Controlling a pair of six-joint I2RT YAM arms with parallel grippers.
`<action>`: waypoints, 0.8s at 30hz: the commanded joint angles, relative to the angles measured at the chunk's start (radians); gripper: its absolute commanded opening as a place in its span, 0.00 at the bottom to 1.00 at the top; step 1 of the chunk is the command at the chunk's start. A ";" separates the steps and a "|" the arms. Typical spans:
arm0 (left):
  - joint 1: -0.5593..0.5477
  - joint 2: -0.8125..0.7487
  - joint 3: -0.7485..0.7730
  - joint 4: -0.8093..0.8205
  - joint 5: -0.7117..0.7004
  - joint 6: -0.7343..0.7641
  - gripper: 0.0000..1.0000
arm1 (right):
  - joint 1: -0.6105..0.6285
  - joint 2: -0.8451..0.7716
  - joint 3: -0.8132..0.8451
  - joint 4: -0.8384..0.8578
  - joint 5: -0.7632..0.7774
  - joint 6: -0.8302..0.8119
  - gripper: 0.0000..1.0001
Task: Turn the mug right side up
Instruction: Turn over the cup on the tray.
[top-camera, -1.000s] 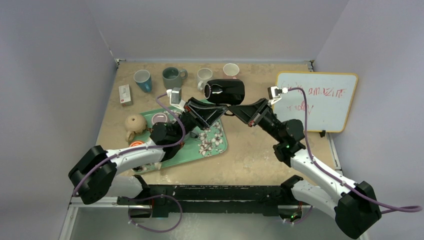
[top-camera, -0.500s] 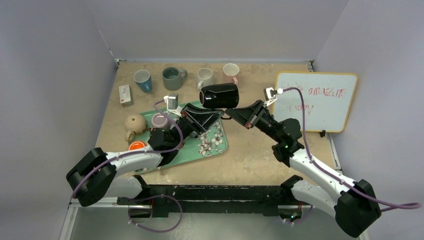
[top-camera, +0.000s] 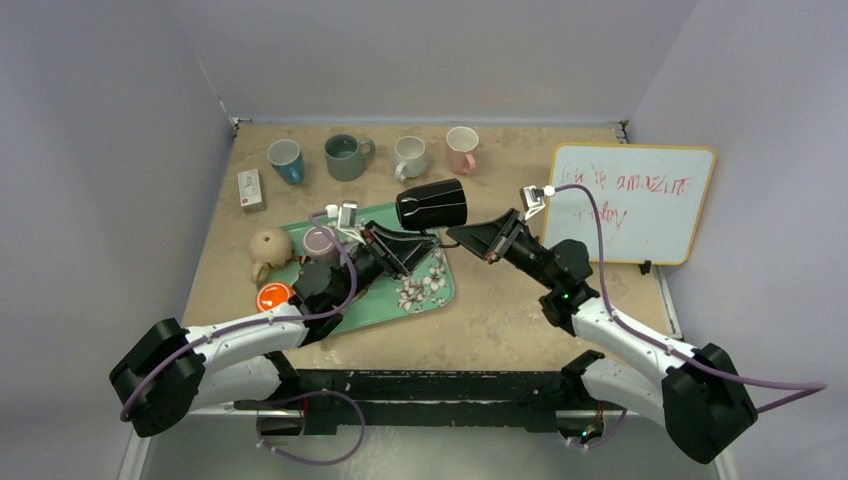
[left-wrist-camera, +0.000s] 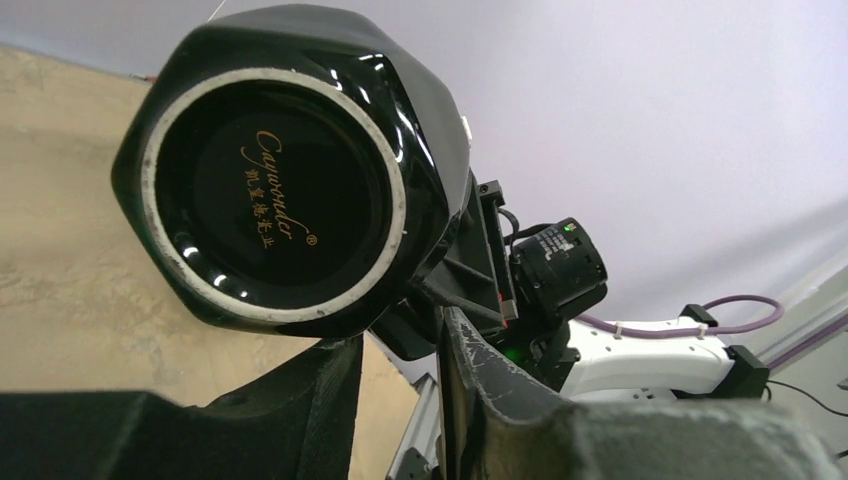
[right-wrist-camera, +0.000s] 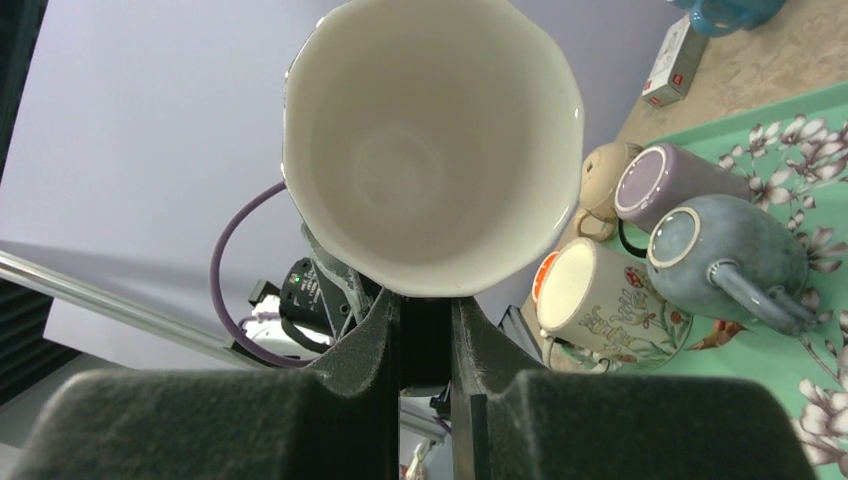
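Observation:
A glossy black mug (top-camera: 432, 204) with a cream inside hangs on its side in the air above the tray's far right corner. My right gripper (top-camera: 453, 233) is shut on its handle. In the right wrist view the mug's open mouth (right-wrist-camera: 430, 140) faces the camera, and the black handle sits between the right gripper's (right-wrist-camera: 425, 300) fingers. In the left wrist view I see the mug's base (left-wrist-camera: 275, 190) with gold lettering. My left gripper (left-wrist-camera: 400, 335) is just below it, its jaws apart with nothing between them. In the top view the left gripper (top-camera: 428, 241) points up at the mug from the left.
A green floral tray (top-camera: 430, 292) holds an upturned purple mug (top-camera: 320, 240), a blue-grey mug (right-wrist-camera: 725, 255) and a floral mug (right-wrist-camera: 600, 300). A tan pot (top-camera: 270, 245) stands left of it. Several mugs line the back edge (top-camera: 346, 156). A whiteboard (top-camera: 632, 200) lies at right, a small box (top-camera: 250, 188) at left.
The black mug has come left and toward the near edge, lower in the top view. Both arms have drawn back with it, the left arm the most.

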 joint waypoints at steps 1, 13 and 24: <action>0.001 -0.035 0.000 -0.104 -0.031 0.056 0.33 | -0.008 -0.013 0.001 0.217 0.040 0.045 0.00; 0.002 -0.053 0.048 -0.359 -0.030 0.070 0.74 | -0.023 0.038 -0.013 0.229 0.075 0.081 0.00; 0.002 -0.069 0.092 -0.584 -0.015 0.097 0.86 | -0.069 0.079 -0.004 0.217 0.117 0.091 0.00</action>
